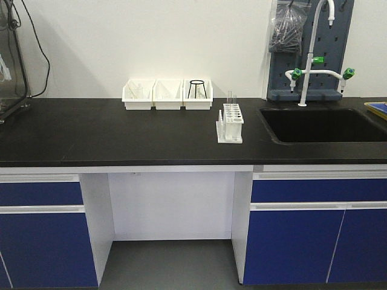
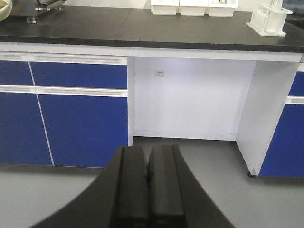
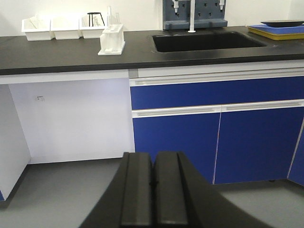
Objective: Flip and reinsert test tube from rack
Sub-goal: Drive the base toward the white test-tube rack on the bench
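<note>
closest to the lenses, both sets of fingers show in front of the blue cabinets [image 2: 80, 118], a little above the level of the desk [image 1: 121, 136] and well apart from it. the left fingers [image 2: 133, 190] are pressed flat together with nothing between them. the right fingers [image 3: 137, 194] look the same, closed on nothing. up on the black desk i see the rack [image 1: 231, 124], white, standing just left of the sink [image 1: 320, 124] and nearer to me than the three white bins [image 1: 167, 95] by the wall. two clear tubes stand upright, side by side, in holes at the rack's far end. the test tube [image 1: 230, 98] is one of them, and i cannot tell which. short pegs line the rack's left side.
</note>
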Controlling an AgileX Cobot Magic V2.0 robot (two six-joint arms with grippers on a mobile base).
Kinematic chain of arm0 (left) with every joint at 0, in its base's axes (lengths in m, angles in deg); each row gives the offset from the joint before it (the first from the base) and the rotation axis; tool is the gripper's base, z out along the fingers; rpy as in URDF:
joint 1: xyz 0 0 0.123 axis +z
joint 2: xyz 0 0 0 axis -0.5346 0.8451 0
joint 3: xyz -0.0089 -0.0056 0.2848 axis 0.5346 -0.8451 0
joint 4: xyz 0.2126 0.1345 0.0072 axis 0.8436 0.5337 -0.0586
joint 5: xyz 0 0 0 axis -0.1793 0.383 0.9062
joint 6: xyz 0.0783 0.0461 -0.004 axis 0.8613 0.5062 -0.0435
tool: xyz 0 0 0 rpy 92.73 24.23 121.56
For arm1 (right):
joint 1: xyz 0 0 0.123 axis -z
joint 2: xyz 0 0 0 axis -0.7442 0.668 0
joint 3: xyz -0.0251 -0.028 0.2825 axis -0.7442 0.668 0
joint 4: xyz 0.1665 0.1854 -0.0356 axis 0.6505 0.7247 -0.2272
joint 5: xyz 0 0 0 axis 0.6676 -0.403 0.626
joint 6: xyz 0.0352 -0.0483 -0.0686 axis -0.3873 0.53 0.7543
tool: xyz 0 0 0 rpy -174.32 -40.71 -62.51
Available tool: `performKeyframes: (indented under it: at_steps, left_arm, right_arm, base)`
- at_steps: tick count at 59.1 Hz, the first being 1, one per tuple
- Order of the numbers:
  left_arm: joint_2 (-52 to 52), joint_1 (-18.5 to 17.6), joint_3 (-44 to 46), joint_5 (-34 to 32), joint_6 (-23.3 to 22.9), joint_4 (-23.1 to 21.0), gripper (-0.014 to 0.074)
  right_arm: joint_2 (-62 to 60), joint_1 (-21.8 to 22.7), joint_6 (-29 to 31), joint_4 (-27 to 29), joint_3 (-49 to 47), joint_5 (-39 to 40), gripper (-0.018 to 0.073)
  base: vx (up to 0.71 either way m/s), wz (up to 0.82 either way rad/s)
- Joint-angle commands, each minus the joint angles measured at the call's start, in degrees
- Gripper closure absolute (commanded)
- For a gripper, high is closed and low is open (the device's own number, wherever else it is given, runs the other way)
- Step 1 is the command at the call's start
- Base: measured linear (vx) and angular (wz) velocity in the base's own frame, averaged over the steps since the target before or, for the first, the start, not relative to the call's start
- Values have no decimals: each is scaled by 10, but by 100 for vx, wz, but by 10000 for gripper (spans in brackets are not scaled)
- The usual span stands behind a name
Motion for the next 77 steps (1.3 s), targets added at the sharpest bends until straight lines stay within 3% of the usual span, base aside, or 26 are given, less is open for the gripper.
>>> performKeyframes:
  at_steps: [1,45,77]
  left_arm:
    - [-6,-2,-1,-48,0,-3,603]
    - [-6,-2,-1,-48,0,-3,603]
    - [-6,-2,-1,-48,0,-3,603]
  right_arm:
    - [1,4,2,-7,1,44,572]
    - [1,4,2,-7,1,44,572]
    - [1,4,2,-7,1,44,572]
  base:
    - [1,-1]
    - [2,1]
    - [32,0]
